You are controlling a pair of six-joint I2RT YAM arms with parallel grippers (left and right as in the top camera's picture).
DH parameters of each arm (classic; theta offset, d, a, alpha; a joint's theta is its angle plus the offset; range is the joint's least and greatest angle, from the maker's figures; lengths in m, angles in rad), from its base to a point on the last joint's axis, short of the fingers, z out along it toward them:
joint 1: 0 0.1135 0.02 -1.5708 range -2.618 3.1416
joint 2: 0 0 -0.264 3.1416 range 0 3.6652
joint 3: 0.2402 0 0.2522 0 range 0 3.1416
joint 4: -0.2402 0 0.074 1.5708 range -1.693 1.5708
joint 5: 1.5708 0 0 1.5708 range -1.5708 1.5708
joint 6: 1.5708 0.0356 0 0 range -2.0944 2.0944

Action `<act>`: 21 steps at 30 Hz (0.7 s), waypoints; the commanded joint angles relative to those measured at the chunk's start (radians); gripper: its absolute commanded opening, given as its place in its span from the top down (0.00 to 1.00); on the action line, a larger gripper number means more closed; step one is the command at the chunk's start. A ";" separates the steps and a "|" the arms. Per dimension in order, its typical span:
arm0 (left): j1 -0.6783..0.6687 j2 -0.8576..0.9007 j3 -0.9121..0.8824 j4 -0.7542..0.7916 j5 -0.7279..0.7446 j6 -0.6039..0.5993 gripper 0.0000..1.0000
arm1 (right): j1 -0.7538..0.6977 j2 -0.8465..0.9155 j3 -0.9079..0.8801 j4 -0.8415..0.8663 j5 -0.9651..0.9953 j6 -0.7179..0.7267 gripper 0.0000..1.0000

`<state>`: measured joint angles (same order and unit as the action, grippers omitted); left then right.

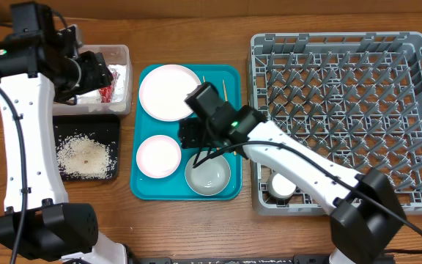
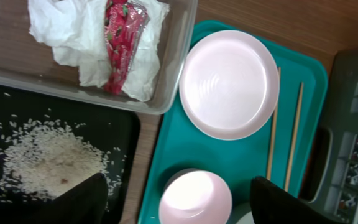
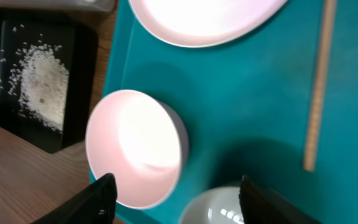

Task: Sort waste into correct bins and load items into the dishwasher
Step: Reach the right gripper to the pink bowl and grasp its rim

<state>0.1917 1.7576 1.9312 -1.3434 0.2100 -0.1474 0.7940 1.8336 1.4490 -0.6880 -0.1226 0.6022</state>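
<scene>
The crumpled napkin (image 2: 73,37) and the red scrap (image 2: 122,37) lie in the clear tub (image 1: 121,53). Rice crumbs (image 1: 85,155) lie in the black tray (image 1: 64,125). On the teal tray (image 1: 185,126) are a large plate (image 1: 168,92), a small pink dish (image 1: 158,155), a bowl (image 1: 208,174) and two chopsticks (image 2: 272,130). A small cup (image 1: 283,187) sits in the grey dish rack (image 1: 350,110). My left gripper (image 1: 101,73) is open and empty above the tub. My right gripper (image 3: 176,183) is open and empty, low over the tray between the pink dish (image 3: 135,149) and the bowl (image 3: 216,208).
The dish rack fills the right side, right next to the teal tray. The clear tub and the black tray stand close to the teal tray's left edge. Bare wooden table lies along the front edge.
</scene>
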 commanded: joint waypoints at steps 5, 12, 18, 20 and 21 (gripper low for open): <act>0.018 -0.019 0.021 0.002 0.011 0.013 0.00 | 0.024 0.097 0.009 0.074 0.007 0.027 0.44; 0.017 -0.019 0.021 0.002 0.011 0.013 0.00 | 0.038 0.187 0.012 0.101 -0.072 0.027 0.57; 0.018 -0.019 0.021 0.002 0.011 0.013 0.00 | 0.050 0.201 0.012 0.120 -0.074 0.027 0.67; 0.018 -0.019 0.021 0.002 0.011 0.013 0.00 | 0.058 0.222 0.014 0.129 -0.074 0.027 0.71; 0.018 -0.019 0.021 0.002 0.011 0.013 0.00 | 0.058 0.225 0.016 0.128 -0.075 0.029 0.74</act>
<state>0.2054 1.7576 1.9316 -1.3434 0.2096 -0.1467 0.8379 2.0315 1.4490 -0.5659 -0.1864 0.6296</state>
